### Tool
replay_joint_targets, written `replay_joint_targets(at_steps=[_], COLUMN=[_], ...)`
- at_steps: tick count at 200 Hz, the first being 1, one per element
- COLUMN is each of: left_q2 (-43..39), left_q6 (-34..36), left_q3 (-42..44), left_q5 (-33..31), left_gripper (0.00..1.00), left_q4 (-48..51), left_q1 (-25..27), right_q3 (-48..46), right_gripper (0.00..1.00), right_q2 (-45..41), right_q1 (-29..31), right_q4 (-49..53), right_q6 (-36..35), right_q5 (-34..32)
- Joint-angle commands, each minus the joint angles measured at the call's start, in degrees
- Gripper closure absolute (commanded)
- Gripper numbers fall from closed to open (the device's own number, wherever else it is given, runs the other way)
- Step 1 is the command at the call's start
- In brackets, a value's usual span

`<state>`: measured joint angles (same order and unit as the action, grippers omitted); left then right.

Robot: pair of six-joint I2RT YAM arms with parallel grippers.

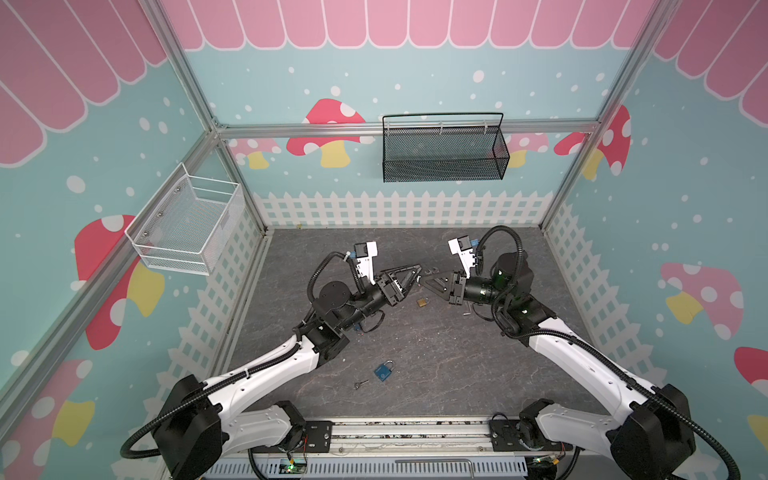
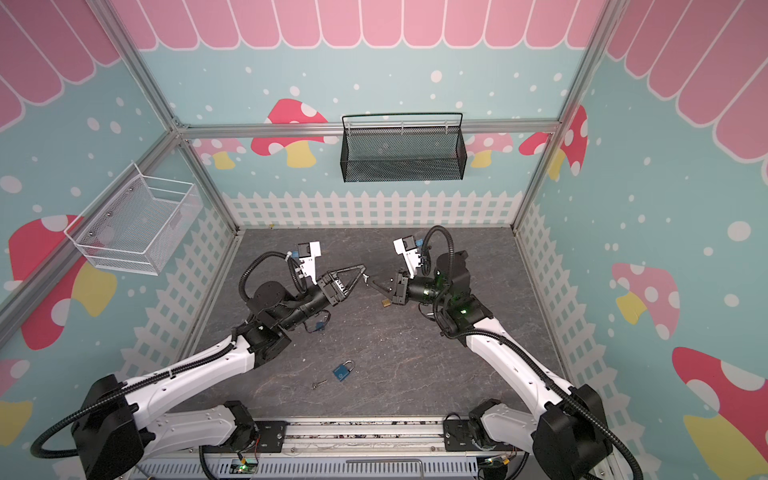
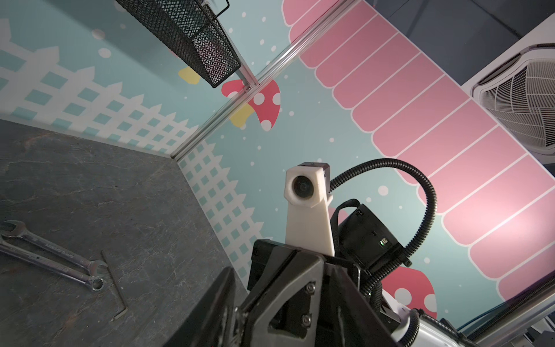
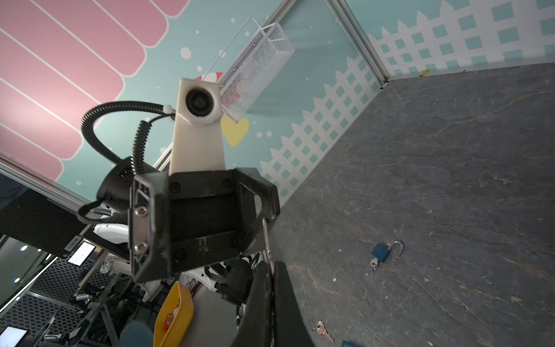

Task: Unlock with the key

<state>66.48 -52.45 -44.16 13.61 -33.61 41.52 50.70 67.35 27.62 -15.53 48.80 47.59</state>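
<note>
Right jaws pinch key (image 4: 267, 243), left wrist view shows wrenches (image 3: 57, 248)

Both top views look steeply down on the whole table (image 1: 457, 365) from high; the low, close wrist views face each other, showing right camera (image 3: 303, 187) and left camera (image 4: 198, 102).

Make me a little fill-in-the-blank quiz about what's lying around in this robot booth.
The mesh basket on the back wall is ___. The padlock with its shackle swung open is ___. Beside the hex key lie ___ wrenches.
Missing words: black; blue; two.
</note>
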Motion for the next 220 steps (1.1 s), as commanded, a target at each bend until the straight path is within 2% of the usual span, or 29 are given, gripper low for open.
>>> replay_joint_targets(at_steps=[1,33,55,84,124,176,220], left_q2=[-2.9,-2.6,-2.5,-3.2,-2.5,-1.6,-0.5], left_q6=[2.5,5.9,5.3,4.7,2.8,2.4,2.1], left_q3=[-2.2,-5.8,-4.4,-2.6,-0.3,-0.1,-0.6], left_q5=[0.8,6.0,9.1,8.9,11.1,13.5,14.5], left_gripper=[0.48,0.48,0.49,0.5,0.6,0.74,0.81], left_q4=[10.4,20.8,17.6,16.1,9.7,7.9,8.2], left_q1=[-2.3,-3.3,-3.2,-3.2,-2.7,-2.2,-2.0], right_q3=[1.2,2.0,2.5,2.9,2.6,2.5,2.7], right_gripper=[1.0,1.0,1.0,1.0,1.0,1.0,1.0], right_q2=[-1.8,-1.5,-1.2,-1.3,-0.8,-0.8,-0.6], right_q1=[-0.3,-0.4,-0.3,-0.2,-0.2,-0.2,-0.3], right_q4=[6.0,9.1,9.3,9.2,7.6,7.5,7.5], right_q6=[-7.6,-11.2,-12.4,-13.4,-12.2,-12.7,-13.1], right_q5=[1.2,4.8,6.3,7.4,8.7,8.1,7.5])
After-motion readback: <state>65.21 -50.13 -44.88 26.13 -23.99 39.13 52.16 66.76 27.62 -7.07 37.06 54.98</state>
